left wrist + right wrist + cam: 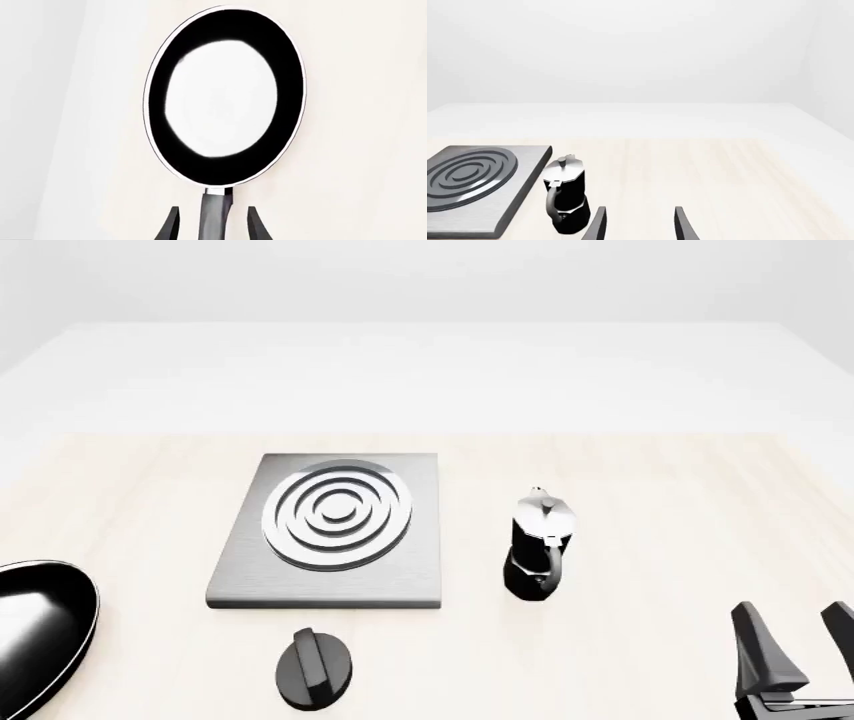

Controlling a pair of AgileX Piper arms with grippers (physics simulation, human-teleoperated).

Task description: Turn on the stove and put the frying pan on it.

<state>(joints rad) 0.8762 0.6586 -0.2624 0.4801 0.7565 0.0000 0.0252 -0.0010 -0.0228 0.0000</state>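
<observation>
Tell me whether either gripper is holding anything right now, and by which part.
Nothing is held. The left gripper is open with the frying pan handle between its fingers, untouched. The right gripper is open and empty.

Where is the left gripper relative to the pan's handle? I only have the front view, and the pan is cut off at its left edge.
Observer: The left wrist view shows the left gripper open, one finger on each side of the frying pan handle, with gaps on both sides.
Operator: Anything inside the pan?
Observer: No, its whole interior shows empty, only a bright reflection.
Operator: Is the right gripper clear?
Observer: The right wrist view shows the right gripper open over bare table beside the moka pot.
</observation>
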